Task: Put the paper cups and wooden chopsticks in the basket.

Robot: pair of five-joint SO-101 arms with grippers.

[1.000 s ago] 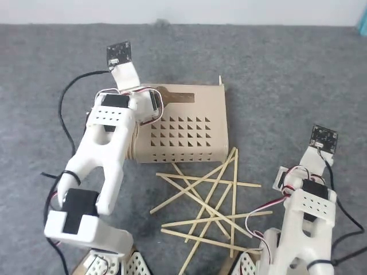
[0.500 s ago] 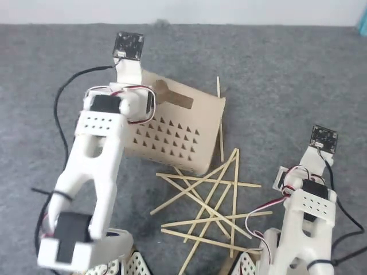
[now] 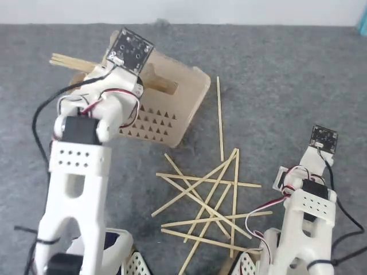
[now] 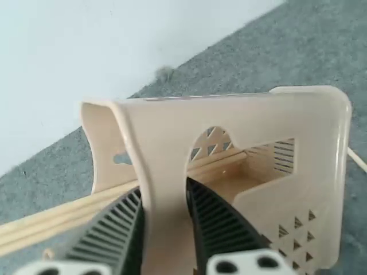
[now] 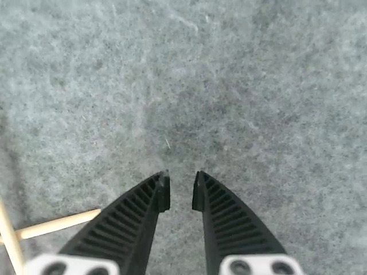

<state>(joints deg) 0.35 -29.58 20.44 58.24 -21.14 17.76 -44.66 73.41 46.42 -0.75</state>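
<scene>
Left gripper, in the foreground at the centre of the frame: its two black ribbed fingers are clamped on one wall of the beige plastic basket, one finger on each face of that wall. The basket is tilted, its open side facing left. The gripped wall has an arched handle cut-out; the side walls carry triangular perforations. Wooden chopsticks lie bundled inside the basket, visible through the cut-out and projecting beyond its open side. A single chopstick lies on the grey carpet just beside the basket. Background: a pale wall.
</scene>
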